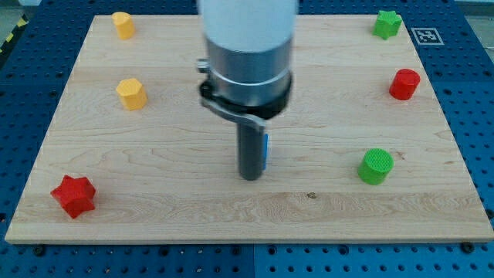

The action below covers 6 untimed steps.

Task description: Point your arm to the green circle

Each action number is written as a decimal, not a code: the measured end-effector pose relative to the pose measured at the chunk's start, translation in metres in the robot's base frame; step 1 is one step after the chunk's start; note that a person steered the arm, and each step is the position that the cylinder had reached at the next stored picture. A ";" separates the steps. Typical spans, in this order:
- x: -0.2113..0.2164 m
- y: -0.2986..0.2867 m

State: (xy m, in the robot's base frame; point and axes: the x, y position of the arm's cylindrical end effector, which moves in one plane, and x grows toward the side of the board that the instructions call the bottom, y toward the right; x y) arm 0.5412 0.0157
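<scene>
The green circle block lies on the wooden board at the view's lower right. My tip rests on the board near the middle, well to the left of the green circle. A blue block is mostly hidden behind the rod, just right of it; its shape cannot be made out.
A green star block sits at the top right, a red block below it. A yellow block is at the top left, a yellow hexagon-like block below it. A red star lies at the lower left.
</scene>
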 end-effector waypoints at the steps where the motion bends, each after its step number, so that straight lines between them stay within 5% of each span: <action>1: 0.001 0.035; 6: -0.048 0.201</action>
